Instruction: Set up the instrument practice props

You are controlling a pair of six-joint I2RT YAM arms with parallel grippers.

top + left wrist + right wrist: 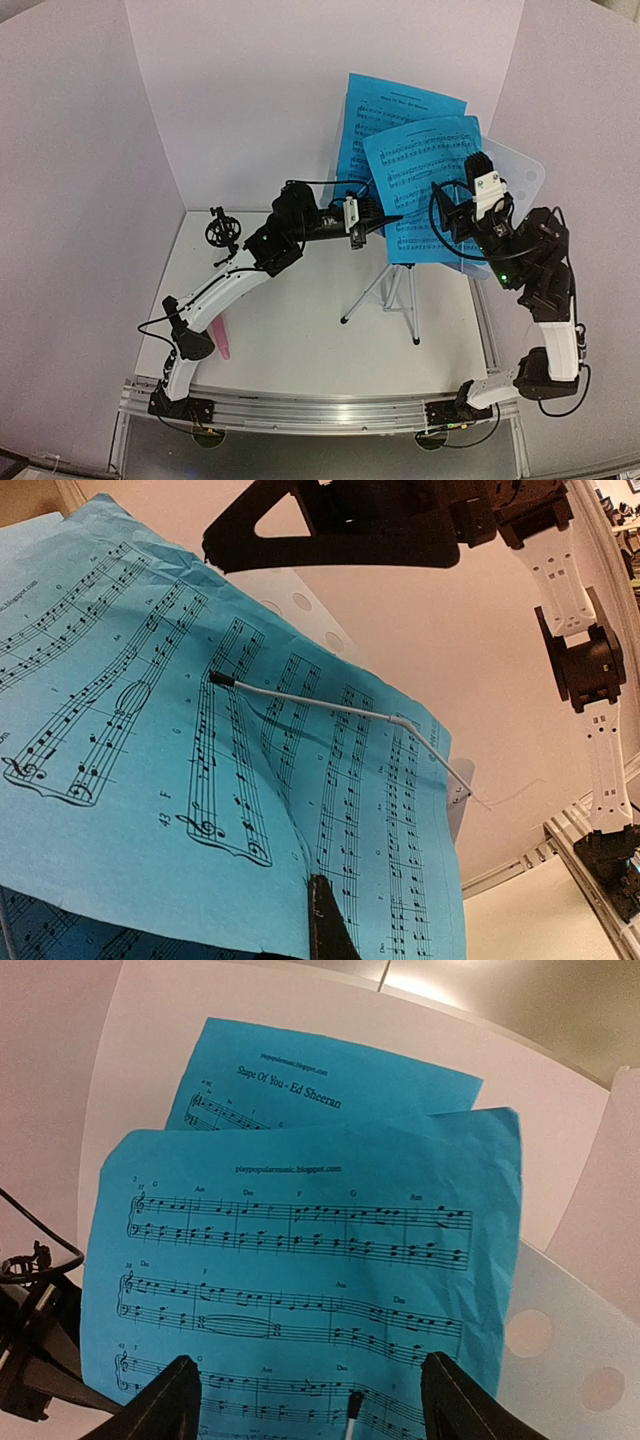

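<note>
Overhead view: music stand (522,172) on the bench (290,335), two blue pages (425,175) overlapping on its desk. A pink slim object (222,340) lies near-left and is seen only here. Wrist views alone show the left fingers (330,525) closed and right fingers (165,1405) spread, facing the pages.

Left arm (235,285) extended, left fingers (325,930) closed, right arm (556,340) raised, right fingers (170,1405) spread

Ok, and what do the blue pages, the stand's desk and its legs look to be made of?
The blue pages: thin matte paper, creased and curling, with printed notation. The desk: a pale, smooth sheet with round holes, plastic or painted metal, cannot tell. The legs: slim silver tubes, likely metal, slightly shiny.
</note>
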